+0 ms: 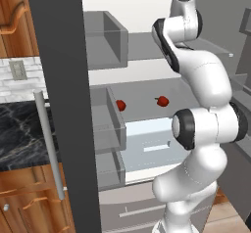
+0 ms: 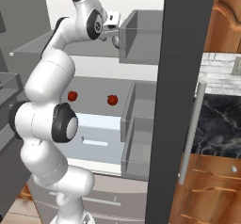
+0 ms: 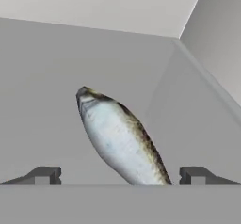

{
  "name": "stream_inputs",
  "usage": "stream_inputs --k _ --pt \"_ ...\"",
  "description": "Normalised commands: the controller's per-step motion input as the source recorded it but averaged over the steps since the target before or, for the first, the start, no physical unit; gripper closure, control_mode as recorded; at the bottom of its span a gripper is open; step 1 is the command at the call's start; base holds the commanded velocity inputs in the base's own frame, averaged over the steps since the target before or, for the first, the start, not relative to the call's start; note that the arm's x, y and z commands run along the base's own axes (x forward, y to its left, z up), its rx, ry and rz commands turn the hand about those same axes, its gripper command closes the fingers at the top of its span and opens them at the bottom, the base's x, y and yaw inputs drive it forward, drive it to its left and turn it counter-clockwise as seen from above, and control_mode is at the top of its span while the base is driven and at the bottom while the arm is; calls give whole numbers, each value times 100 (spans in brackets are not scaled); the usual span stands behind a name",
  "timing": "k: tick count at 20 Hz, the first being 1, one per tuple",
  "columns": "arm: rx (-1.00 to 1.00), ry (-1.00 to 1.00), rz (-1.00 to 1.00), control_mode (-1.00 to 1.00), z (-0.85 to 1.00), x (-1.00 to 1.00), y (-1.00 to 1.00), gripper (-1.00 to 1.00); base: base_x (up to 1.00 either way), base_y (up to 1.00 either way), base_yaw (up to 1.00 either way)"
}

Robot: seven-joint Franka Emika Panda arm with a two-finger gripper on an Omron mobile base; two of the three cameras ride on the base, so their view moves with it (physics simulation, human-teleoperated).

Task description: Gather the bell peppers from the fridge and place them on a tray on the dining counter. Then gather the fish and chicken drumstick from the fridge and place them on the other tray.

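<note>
Left base view: fridge open, dark fridge door [image 1: 61, 104] in the foreground. Two red bell peppers [image 1: 162, 101] sit apart on the middle shelf [image 1: 142, 87], right of the door, not yet gathered. The arm reaches to the upper shelf. Marble surface [image 1: 19, 134] and wood cabinets lie left of the door.

Right base view: hand [image 2: 114, 32] is up at the top shelf, just left of the grey door bin [image 2: 141, 37]. Both peppers are on the shelf below it.

Hand view: fish [image 3: 123, 139] lies diagonally on the grey shelf floor, between the spread fingertips [image 3: 44, 175] and just ahead of them. Hand released, wide, holding nothing; likely lined up to grab the fish.
</note>
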Motion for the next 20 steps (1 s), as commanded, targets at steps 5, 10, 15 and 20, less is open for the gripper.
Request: stream_inputs --k 5,10,15,20 --pt "0 2 0 -100 -9 33 -4 -100 0 0 0" --pt "0 1 0 -100 -12 19 -2 -100 0 0 0" --pt "0 0 0 -100 -24 1 -4 -100 0 0 0" --pt "0 0 0 -100 -19 8 -9 -100 0 0 0"
